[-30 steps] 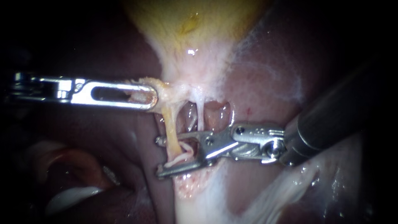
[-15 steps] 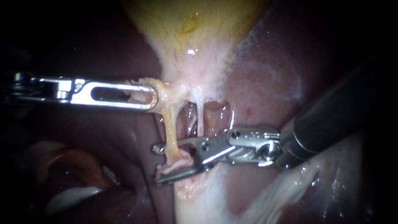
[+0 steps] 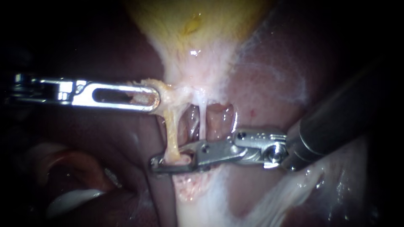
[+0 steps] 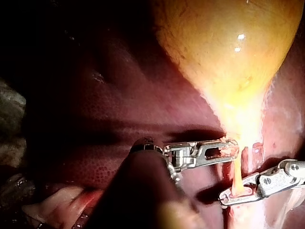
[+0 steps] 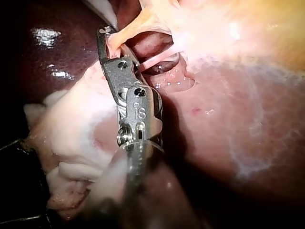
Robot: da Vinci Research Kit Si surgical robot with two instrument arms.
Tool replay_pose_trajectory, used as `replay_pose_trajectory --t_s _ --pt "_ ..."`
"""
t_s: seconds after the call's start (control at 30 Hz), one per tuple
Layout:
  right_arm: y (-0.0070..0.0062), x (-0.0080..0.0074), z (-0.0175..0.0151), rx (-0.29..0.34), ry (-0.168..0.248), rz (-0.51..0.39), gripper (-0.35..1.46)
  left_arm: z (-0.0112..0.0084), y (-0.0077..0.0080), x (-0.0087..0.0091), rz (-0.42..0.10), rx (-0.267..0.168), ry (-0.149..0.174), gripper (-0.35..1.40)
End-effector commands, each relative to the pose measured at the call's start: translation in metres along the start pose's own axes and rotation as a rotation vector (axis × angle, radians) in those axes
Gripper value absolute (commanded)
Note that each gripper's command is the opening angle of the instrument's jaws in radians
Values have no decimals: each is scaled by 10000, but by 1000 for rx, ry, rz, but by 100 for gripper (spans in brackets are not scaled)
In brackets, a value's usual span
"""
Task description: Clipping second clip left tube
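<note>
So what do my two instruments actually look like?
The left instrument ends in long, bright silver jaws with a rounded tip and an oblong slot, and behind them a jointed metal wrist. The right instrument has a dark, round shaft, a silver hinged wrist with small pins, and shorter jaws that taper.

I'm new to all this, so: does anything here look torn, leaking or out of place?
Nothing stands out. The left instrument grips the gallbladder at its neck; the right instrument clamps the left tube. No tear or leak shows.

Surgical bench: glistening liver and yellow gallbladder close under a scope's light.
</note>
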Motion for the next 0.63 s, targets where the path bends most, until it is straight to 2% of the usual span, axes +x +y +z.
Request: replay_pose_trajectory --t_s 0.03,0.17,0.63 --pt "-1 1 1 2 -5 19 -35 0 0 0 0 0 0 -35" --pt "-2 -1 -1 -5 -58 32 -35 0 0 0 0 0 0 -35" --pt "0 -2 -6 0 -61 33 -35 0 0 0 0 0 0 -35"
